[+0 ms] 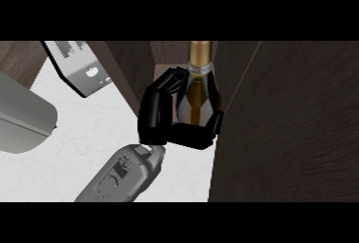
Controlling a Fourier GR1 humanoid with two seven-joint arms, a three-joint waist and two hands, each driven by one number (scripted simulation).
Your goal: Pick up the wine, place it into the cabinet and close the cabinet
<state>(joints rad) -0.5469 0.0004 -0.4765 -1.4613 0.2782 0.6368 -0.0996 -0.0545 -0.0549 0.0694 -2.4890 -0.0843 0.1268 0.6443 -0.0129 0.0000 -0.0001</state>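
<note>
grey forearm (119,175) of mine comes in from the lower edge, angled up toward the cabinet (294,123). which arm it is i can't say for sure from this view, probably the left. my hand (168,121) is wrapped round the wine bottle (196,90): fingers (165,83) curled along its left side, thumb (214,123) hooked on the right, palm against the left. bottle is upright-ish, gold foil neck pointing away from me, sitting in the gap between the dark cabinet door on the right and the dark panel (129,71) on the left. white counter (63,156) below. grey appliance (24,118) at left edge, a silver box (80,66) beyond it, both well apart from the bottle.
</note>
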